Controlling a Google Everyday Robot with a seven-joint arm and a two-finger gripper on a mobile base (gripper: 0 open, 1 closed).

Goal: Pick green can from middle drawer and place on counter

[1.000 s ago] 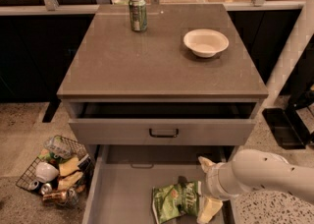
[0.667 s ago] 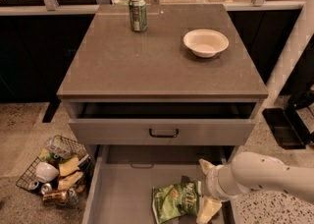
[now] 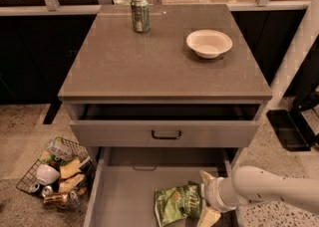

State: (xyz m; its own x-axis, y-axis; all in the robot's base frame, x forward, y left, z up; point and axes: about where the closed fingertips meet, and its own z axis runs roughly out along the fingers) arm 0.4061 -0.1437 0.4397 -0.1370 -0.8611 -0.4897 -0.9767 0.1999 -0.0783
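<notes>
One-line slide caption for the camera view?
Open gripper at the green snack bag lying in the middle drawer, below the counter.

Middle drawer [image 3: 124,196] runs off bottom edge; so does tool [image 3: 204,198], beside green snack bag [image 3: 177,202].

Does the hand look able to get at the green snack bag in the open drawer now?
Probably yes. The hand is open at the right edge of the green snack bag, inside the middle drawer, with nothing lying between them.
</notes>
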